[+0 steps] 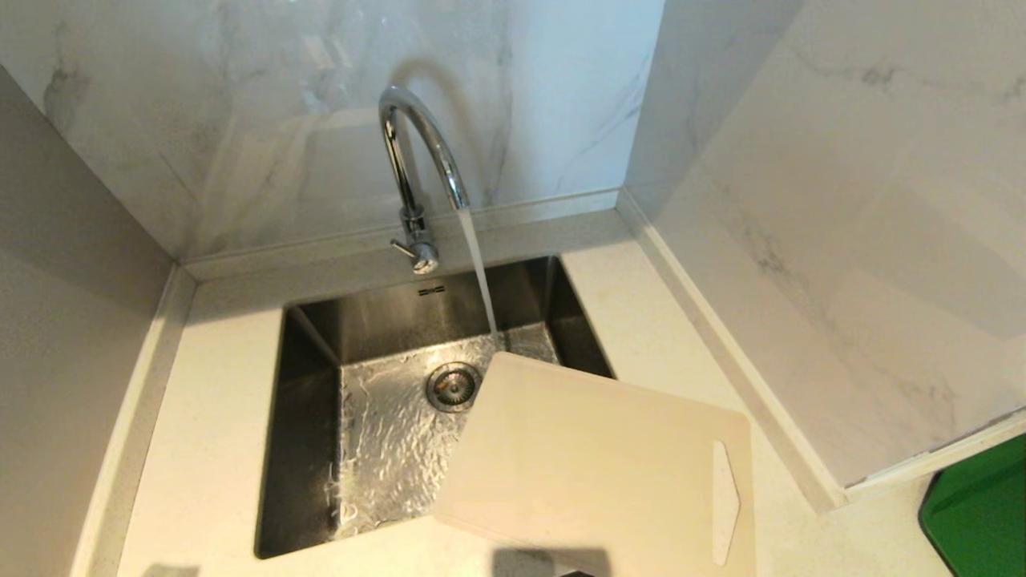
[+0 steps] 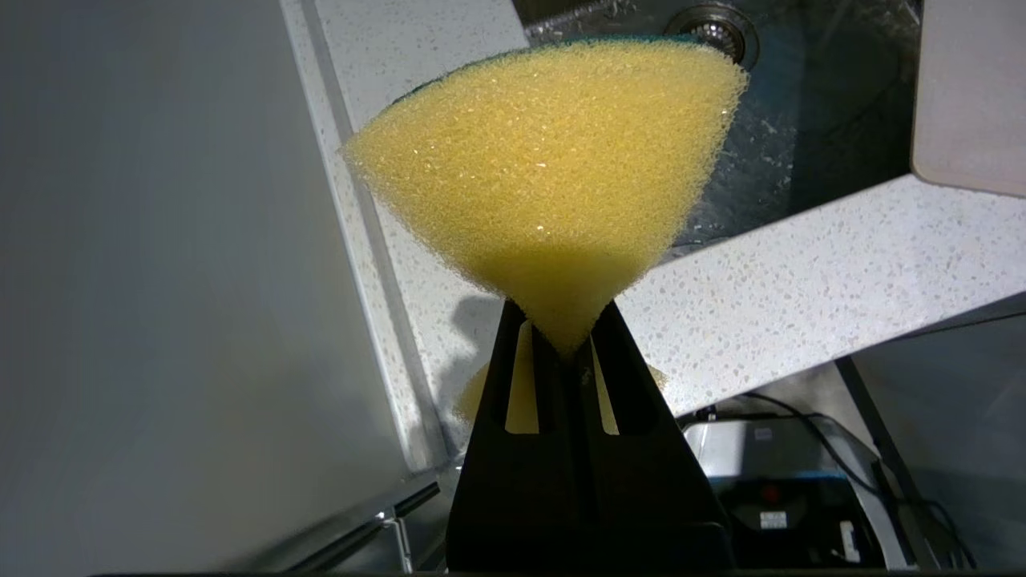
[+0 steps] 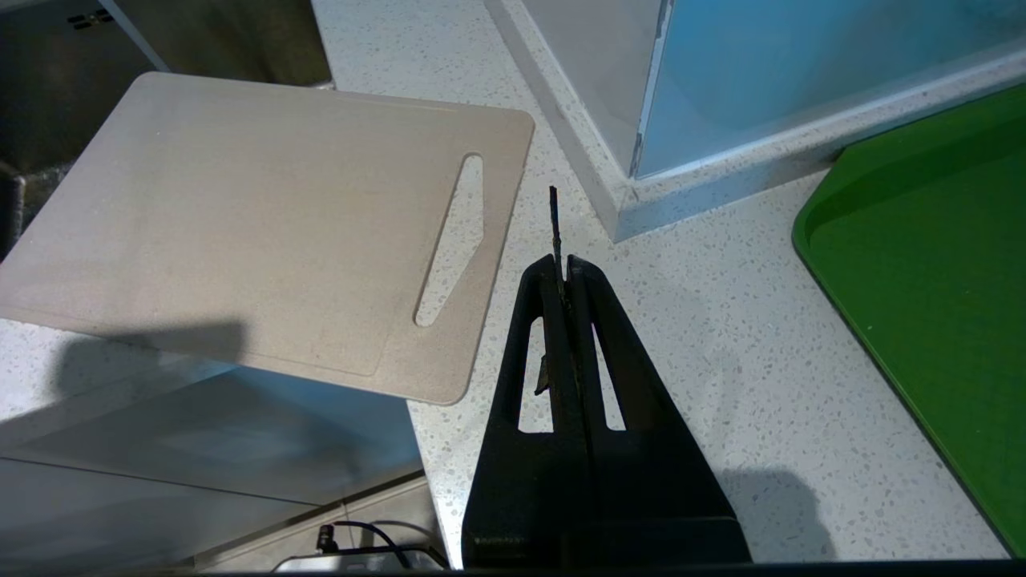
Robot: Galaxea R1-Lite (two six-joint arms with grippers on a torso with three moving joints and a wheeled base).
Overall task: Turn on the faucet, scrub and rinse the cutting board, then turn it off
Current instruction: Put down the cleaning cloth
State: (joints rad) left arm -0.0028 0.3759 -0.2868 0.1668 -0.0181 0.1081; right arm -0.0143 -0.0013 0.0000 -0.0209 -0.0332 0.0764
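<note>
The cutting board [image 1: 597, 465] is seen lying flat on the white speckled counter [image 1: 208, 449] at the near right corner of the sink [image 1: 309, 449], with its far left corner overhanging the basin and its elongated handle slot at the right end. The faucet [image 1: 421, 172] stands at the far edge of the sink, against the marble wall [image 1: 240, 120], and a stream of water [image 1: 479, 268] is seen running from its arched spout into the basin, landing just beyond the board's far corner. The drain [image 1: 453, 386] lies just left of that corner, and the steel floor around it is wet.

A yellow sponge [image 2: 545, 176] with a green backing is held in the left tool [image 2: 571, 349], whose fingers are clamped together on the sponge's narrow pinched end; it is held over the near left part of the counter, short of the sink. The right tool [image 3: 567, 268] is held above the counter to the right of the board, its 2 fingers pressed together with a thin dark thing between them sticking out past the tips. A green mat [image 3: 930, 264] lies on the counter further right.
</note>
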